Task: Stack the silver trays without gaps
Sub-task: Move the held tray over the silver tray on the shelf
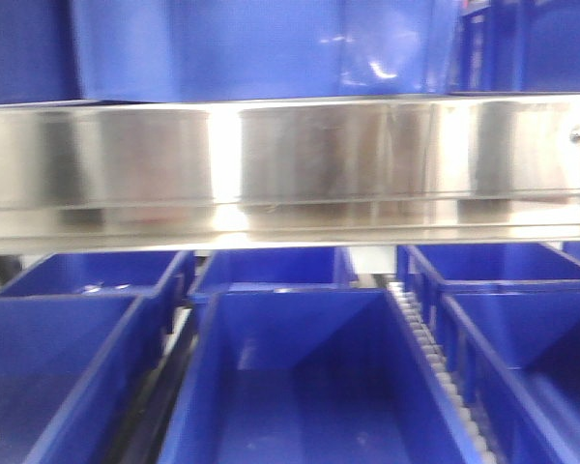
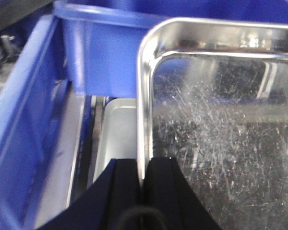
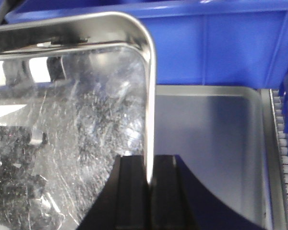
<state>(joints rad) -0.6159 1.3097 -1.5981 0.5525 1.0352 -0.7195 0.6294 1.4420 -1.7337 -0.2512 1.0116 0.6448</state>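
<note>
1. Nearest our front camera sits a blue bin. It is the biggest thing here, and more bins like it stand beside and behind it.
2. Above the bins a long mirror-like shelf rail crosses the whole front view. It hides both arms and the trays from that camera.
3. In the wrist views we carry the upper silver tray by its two opposite rims. It hangs over the lower one and clear of it. We judge a two-sided hold keeps it level, so that it can drop in flat.
4. The lower silver tray lies on the rack between rails and rollers, its far edge close to a blue bin behind it. It shows past both side rims of the held tray, so the two look roughly lined up.
5. The left gripper has its fingers closed narrowly on the upper tray's left rim.
6. The right gripper pinches the right rim the same way. We judge that corners must match before lowering, or a gap remains.
</note>
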